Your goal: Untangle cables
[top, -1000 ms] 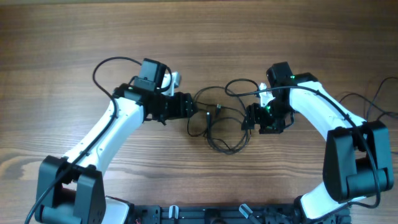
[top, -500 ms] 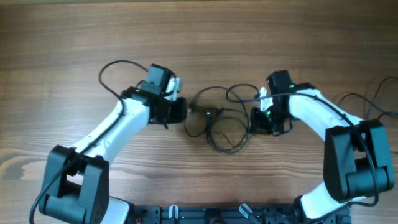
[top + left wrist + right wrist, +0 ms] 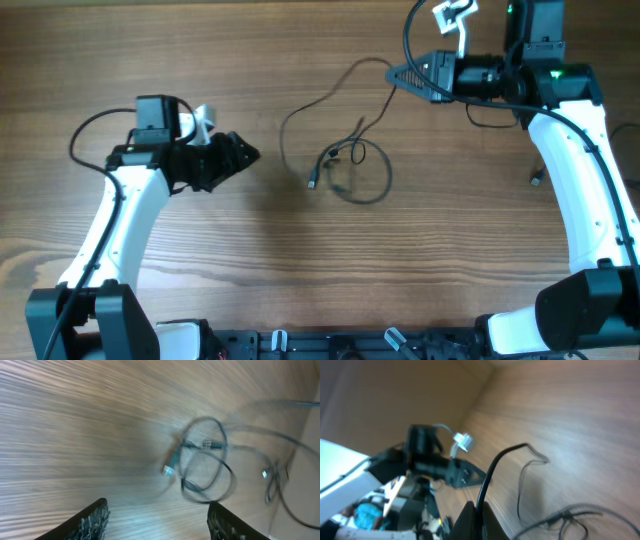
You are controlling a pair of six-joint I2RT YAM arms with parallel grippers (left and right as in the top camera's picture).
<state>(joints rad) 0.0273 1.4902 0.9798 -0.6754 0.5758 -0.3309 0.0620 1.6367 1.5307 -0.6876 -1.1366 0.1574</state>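
The right gripper is raised at the far right of the table, its jaws pinched together on one strand of the cables; in the right wrist view the strand rises straight out of the closed fingertips. From there the wire arcs left and down toward the loose knot lying mid-table, where a small plug points to the left and a round loop sits to its right. The left gripper hangs well apart on the left, jaws spread and empty; its camera shows both fingers wide with the blurred loops beyond them.

The likely risk is that a one-sided pull cinches the loop tighter around the plugs, since nothing anchors the bundle. The whole tangle could also drag along the table toward the right, or the thin strand could slip from the narrow pinch.
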